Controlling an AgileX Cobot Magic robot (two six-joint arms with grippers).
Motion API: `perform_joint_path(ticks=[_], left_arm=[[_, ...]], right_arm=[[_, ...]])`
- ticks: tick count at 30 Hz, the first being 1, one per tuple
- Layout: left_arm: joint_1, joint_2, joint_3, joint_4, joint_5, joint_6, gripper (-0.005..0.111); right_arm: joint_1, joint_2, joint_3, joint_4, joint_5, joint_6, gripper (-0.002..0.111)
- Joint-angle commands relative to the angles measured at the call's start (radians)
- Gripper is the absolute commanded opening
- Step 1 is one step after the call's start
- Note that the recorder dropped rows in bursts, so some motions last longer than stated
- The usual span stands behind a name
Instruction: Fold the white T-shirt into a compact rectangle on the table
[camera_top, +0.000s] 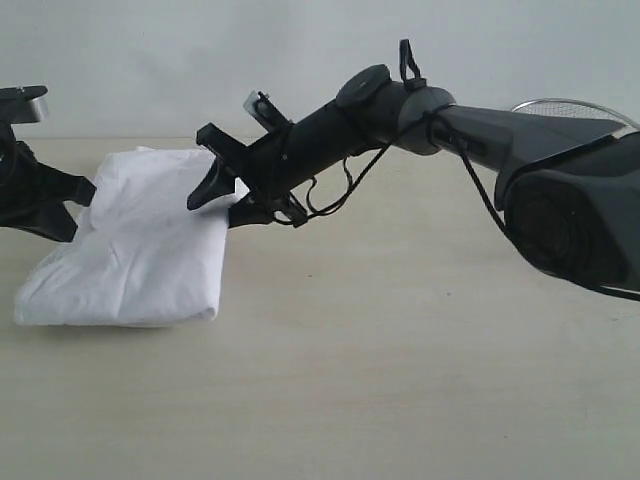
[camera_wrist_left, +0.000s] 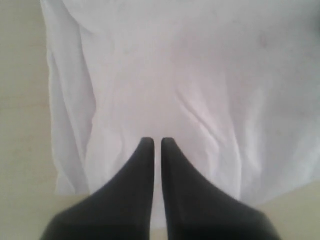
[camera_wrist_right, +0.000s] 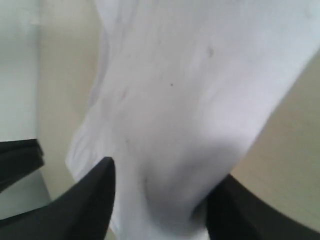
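The white T-shirt (camera_top: 140, 250) lies folded into a thick, roughly rectangular bundle on the left part of the table (camera_top: 400, 360). My right gripper (camera_top: 215, 205) reaches across the middle to the shirt's upper right edge. In the right wrist view this gripper (camera_wrist_right: 165, 172) is open, its fingers spread to either side of a bulging fold of the T-shirt (camera_wrist_right: 190, 100). My left gripper (camera_top: 80, 195) sits at the shirt's left side. In the left wrist view it (camera_wrist_left: 157, 142) is shut just above the wrinkled T-shirt (camera_wrist_left: 190, 75), with no cloth visibly pinched.
A round wire-mesh basket (camera_top: 570, 105) shows behind the right arm at the far right. The right arm's dark body (camera_top: 570, 210) fills the right side of the exterior view. A pale wall stands behind the table.
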Motion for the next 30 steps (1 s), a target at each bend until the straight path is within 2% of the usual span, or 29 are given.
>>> perform_joint_path(ticks=[1,7,10,16,20,26,30], left_arm=[[0.002,-0.007,-0.003,-0.024,0.005,0.002,0.005],[0.002,-0.007,-0.003,-0.079,0.003,0.051,0.005],[0.002,-0.005,-0.003,-0.159,0.003,0.134,0.005],[0.002,0.035,-0.006,-0.352,0.021,0.328,0.005],[-0.004,0.104,-0.065,-0.361,0.066,0.37,0.005],[-0.009,0.236,-0.214,-0.283,0.06,0.344,0.005],[-0.009,0.305,-0.3,-0.276,0.062,0.337,0.005]], right_arm=[[-0.008,-0.022,-0.004,-0.154,0.028,0.05,0.061],[-0.008,-0.049,-0.004,-0.353,0.038,0.143,0.063],[-0.008,-0.089,-0.004,-0.481,0.06,0.174,0.06],[-0.008,-0.155,-0.004,-0.547,0.156,0.166,0.057],[-0.008,-0.183,-0.004,-0.605,0.182,0.166,0.043],[-0.008,-0.25,-0.002,-0.63,0.182,0.184,0.003],[-0.008,-0.311,0.029,-0.644,0.182,0.167,0.0]])
